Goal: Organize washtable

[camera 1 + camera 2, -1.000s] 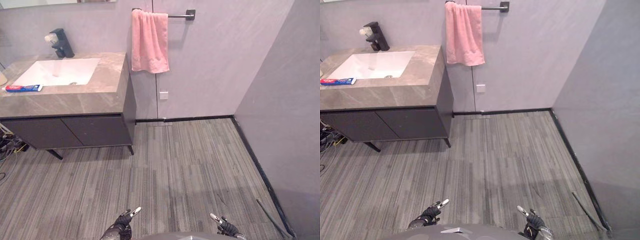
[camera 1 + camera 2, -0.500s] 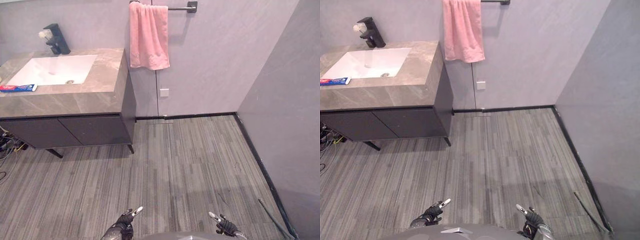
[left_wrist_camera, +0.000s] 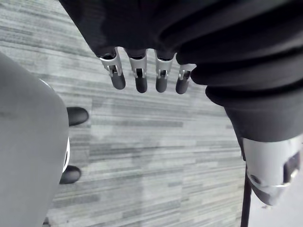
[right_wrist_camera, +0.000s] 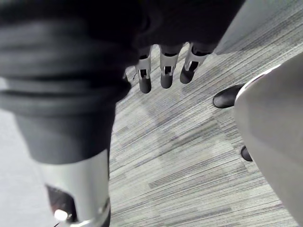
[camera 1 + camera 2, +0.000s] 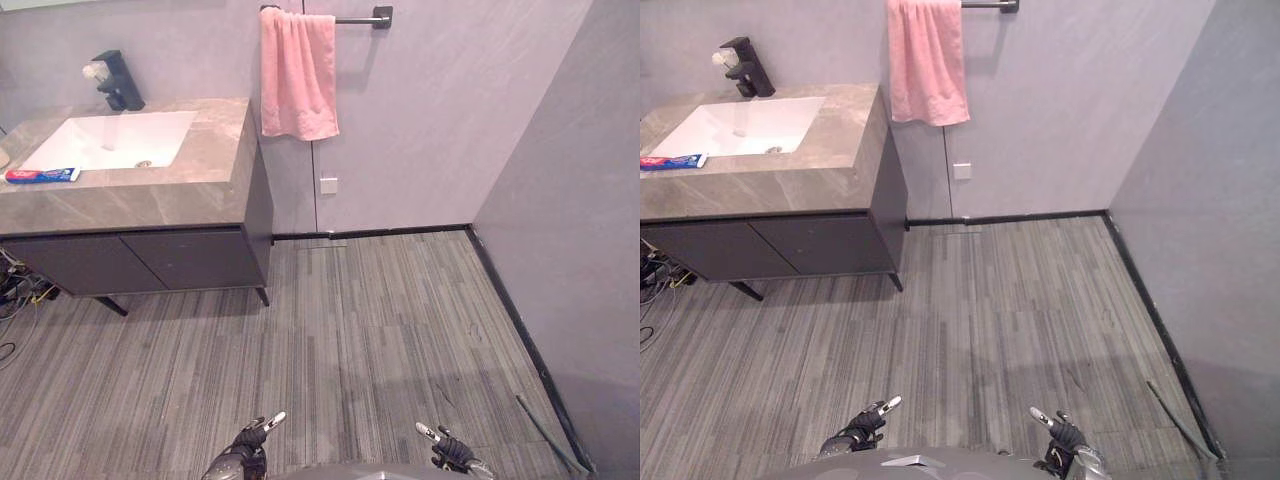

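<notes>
Judged not yet started: toothpaste tube (image 5: 42, 175) lying loose on washtable (image 5: 215, 150), just beside basin (image 5: 110, 140), well apart from left hand (image 5: 248, 440) and right hand (image 5: 448, 450), both low over floor (image 5: 350, 330) with fingers hanging relaxed and holding nothing; approach and tidying all outstanding.

Toothpaste (image 5: 42, 175) on washtable (image 5: 150, 205) before sink (image 5: 110, 140); faucet (image 5: 118, 82) behind; towel (image 5: 297, 75) on rail (image 5: 360, 19) rightward.

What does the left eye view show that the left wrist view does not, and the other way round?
Left eye view: the washtable with sink, faucet and toothpaste, the hanging towel, and the right hand. Left wrist view: the fingers of the left hand from close, straight, holding nothing. Both: the left hand and the floor.
</notes>
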Motion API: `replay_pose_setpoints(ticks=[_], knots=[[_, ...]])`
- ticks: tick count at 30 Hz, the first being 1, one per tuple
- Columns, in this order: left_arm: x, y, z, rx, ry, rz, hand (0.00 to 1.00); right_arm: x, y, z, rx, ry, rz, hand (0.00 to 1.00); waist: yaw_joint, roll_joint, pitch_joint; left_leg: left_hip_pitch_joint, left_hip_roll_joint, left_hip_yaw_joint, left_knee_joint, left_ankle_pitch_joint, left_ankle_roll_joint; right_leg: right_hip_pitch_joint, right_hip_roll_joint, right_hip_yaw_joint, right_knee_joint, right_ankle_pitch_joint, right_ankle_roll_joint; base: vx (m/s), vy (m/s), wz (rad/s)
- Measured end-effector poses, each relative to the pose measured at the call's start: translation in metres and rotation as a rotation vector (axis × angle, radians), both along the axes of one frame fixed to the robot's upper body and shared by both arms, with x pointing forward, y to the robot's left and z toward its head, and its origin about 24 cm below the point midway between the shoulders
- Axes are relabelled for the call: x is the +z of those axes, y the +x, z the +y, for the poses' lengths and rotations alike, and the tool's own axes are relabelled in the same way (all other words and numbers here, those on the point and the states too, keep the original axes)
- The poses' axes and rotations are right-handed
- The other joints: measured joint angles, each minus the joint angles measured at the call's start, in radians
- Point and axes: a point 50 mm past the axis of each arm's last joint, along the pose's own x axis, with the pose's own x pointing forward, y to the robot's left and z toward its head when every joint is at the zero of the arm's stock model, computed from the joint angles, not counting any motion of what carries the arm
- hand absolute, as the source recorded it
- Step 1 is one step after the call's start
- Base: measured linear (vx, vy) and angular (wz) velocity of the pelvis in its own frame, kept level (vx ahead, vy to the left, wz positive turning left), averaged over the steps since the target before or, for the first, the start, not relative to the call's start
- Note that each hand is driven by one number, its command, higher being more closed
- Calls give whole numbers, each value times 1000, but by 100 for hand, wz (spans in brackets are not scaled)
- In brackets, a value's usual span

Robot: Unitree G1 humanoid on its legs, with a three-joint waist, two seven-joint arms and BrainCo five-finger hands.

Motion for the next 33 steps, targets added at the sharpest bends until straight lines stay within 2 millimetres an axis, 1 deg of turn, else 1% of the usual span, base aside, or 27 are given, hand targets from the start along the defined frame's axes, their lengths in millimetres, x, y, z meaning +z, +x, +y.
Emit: replay_pose_setpoints(ticks=[11, 17, 18, 19, 20, 21, 22, 23, 24, 25, 26, 28, 29, 30, 31, 32, 33], knots=[[1, 2, 1, -1, 3, -4, 0, 0, 1, 0, 7, 0, -2, 0, 1, -4, 6, -5, 0, 14, 0, 0, -1, -4, 1, 9, -8, 0, 0, 19, -7, -2], [1, 4, 3, 0, 9, -9, 0, 2, 11, 3, 54, 1, -20, 0, 2, -4, 16, -35, 1, 31, 1, -1, -1, -39, 2, 25, 2, 1, -1, 33, -4, -9], [2, 5, 3, 6, 8, -14, 0, 3, 13, 2, 54, -1, -24, 0, 3, 0, 28, -36, 0, 29, 4, -2, 1, -58, -2, 22, 42, -18, 2, 28, 27, 7], [2, 7, 3, 6, 8, -18, 0, 3, 16, 1, 54, -2, -31, 0, 1, 4, 40, -37, -2, 24, 3, -8, 7, -86, -9, 13, 105, -52, 7, 11, 64, 19], [2, 9, 1, 1, 7, -22, 0, 4, 17, 1, 48, -2, -40, 0, 1, 9, 58, -37, -6, 12, 0, -37, 9, -140, -26, -5, 243, -106, 29, -12, 85, 26], [3, 10, 0, -4, 7, -28, 0, 4, 18, 0, 44, -5, -42, 0, 1, 8, 64, -37, -10, 4, 0, -51, 20, -210, -45, -11, 392, -137, 49, -44, 96, 23], [3, 11, 1, 2, 6, -33, 0, 5, 18, -4, 34, -12, -47, 0, 2, 5, 69, -34, -14, 3, 1, -55, 20, -267, -59, -14, 505, -145, 48, -63, 89, 21], [5, 14, 3, 9, 11, -45, 0, 6, 20, -4, -12, 0, -70, 0, 1, 1, 86, -13, -26, -4, 7, -61, 24, -364, -99, -32, 719, -147, 40, -84, 85, 20], [6, 20, 4, 11, 14, -58, 0, 8, 24, -5, -50, 10, -91, 0, 0, -14, 104, 18, -32, -10, 14, -68, 31, -413, -124, -33, 842, -166, 30, -74, 72, 19], [6, 20, 6, 12, 19, -55, 0, 8, 24, -5, -61, 16, -95, 0, 0, -16, 105, 24, -31, -13, 26, -76, 23, -429, -132, -35, 861, -177, 31, -103, 63, 8], [6, 19, 7, 14, 22, -52, 0, 8, 24, -6, -91, 25, -101, 0, -2, -14, 106, 33, -19, -14, 46, -94, 23, -452, -139, -49, 837, -192, 24, -137, 61, 0], [6, 21, 6, 13, 22, -52, 0, 9, 27, -7, -119, 30, -116, 0, -7, -3, 112, 35, 5, -15, 64, -123, 9, -486, -134, -73, 698, -186, 25, -186, 51, -3], [6, 23, 4, 12, 19, -55, 0, 12, 35, -9, -138, 24, -137, 0, -15, 5, 118, 37, 22, -15, 63, -137, -5, -506, -133, -103, 561, -150, 25, -233, 55, 1], [7, 27, 2, 10, 17, -64, 0, 13, 37, -11, -149, 14, -139, 0, -28, 12, 136, 52, 35, -15, 62, -153, -22, -508, -134, -129, 392, -70, 21, -235, 58, 1], [8, 29, 1, 7, 16, -69, 0, 13, 39, -11, -152, 13, -141, 0, -31, 12, 145, 67, 39, -15, 61, -163, -33, -505, -135, -140, 295, -12, 29, -176, 28, -2], [9, 32, 2, 1, 19, -76, 0, 13, 38, -12, -160, 14, -138, 0, -31, 3, 152, 88, 39, -14, 61, -178, -52, -507, -139, -140, 192, 52, 45, -56, -87, 4], [10, 37, 2, -4, 23, -86, 0, 13, 38, -12, -162, 14, -136, 0, -35, -11, 162, 123, 39, -15, 62, -204, -79, -510, -151, -134, 144, 86, 52, 104, -255, 16]])
